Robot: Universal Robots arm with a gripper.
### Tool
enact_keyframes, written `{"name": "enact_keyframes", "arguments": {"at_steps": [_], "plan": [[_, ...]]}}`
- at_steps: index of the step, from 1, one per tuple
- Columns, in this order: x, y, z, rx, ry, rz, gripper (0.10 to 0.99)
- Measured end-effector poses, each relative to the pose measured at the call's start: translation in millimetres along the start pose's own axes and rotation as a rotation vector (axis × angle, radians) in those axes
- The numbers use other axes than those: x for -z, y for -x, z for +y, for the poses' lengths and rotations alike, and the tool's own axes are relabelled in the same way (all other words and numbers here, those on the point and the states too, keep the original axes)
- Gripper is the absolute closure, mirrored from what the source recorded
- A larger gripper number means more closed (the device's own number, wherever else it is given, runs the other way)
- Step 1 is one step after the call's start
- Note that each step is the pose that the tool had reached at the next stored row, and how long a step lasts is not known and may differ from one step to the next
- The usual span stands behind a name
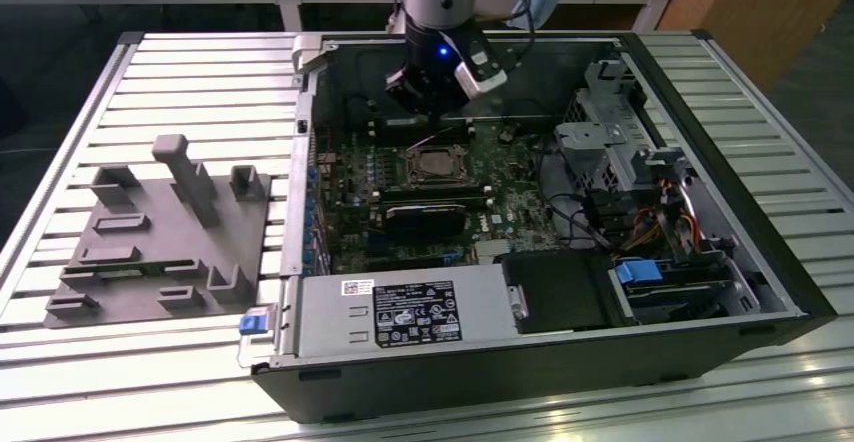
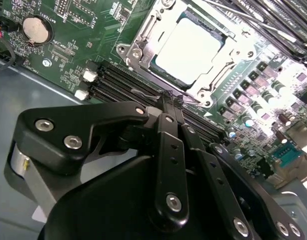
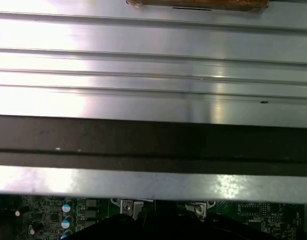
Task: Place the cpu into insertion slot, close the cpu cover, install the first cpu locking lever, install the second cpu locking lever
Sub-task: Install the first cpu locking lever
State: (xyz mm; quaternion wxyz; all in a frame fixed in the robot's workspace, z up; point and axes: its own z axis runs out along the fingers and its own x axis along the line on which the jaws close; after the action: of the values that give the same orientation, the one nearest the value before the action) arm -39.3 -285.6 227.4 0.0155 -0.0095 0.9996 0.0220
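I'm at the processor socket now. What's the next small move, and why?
Probably a short press down on the thin wire lever, easing it toward the socket. The chip sits in the socket with the cover frame down around it. The gripper, fingers together, is at the socket's edge right by that lever, which does not look latched.

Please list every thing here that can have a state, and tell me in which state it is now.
cpu: seated flat in the insertion slot.
cpu cover: closed down around the cpu.
gripper: fingers shut, tips close beside the slot's edge, holding nothing I can see.
computer case: lying on its side, side panel off, inside open.
grey holder tray: on the table beside the case, untouched.
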Motion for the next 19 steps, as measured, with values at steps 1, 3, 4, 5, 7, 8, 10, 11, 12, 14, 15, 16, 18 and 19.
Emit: {"name": "enact_keyframes", "arguments": {"at_steps": [1, 3, 4, 5, 7, 8, 10, 11, 12, 14, 15, 16, 18, 19], "plan": [[-0.6, 0.4, 0.2, 0.0, 0.0, 0.0, 0.98], [-1.9, 1.3, 0.8, 0.0, 0.0, 0.0, 0.98], [-2.4, 1.8, 1.1, 0.0, 0.0, -0.0001, 0.98], [-2.8, 2.1, 1.2, 0.0, 0.0, 0.0, 0.98], [-3.5, 2.9, 1.6, 0.0, 0.0, 0.0001, 0.98], [-3.8, 3.3, 1.8, 0.0, 0.0, 0.0002, 0.98], [-4.4, 4.1, 2.1, 0.0, 0.0, 0.0003, 0.98], [-4.7, 4.5, 2.3, 0.0, 0.0, 0.0003, 0.98], [-5.0, 5.0, 2.5, 0.0, 0.0, 0.0004, 0.98], [-5.7, 6.0, 2.8, 0.0, 0.0, 0.0004, 0.98], [-6.0, 6.6, 3.0, 0.0, 0.0, 0.0005, 0.98], [-6.3, 7.2, 3.1, 0.0, 0.0, 0.0006, 0.98], [-7.0, 8.6, 3.5, 0.0, 0.0, 0.0008, 0.98], [-7.4, 9.2, 3.7, 0.0, 0.0, 0.001, 0.98]]}}
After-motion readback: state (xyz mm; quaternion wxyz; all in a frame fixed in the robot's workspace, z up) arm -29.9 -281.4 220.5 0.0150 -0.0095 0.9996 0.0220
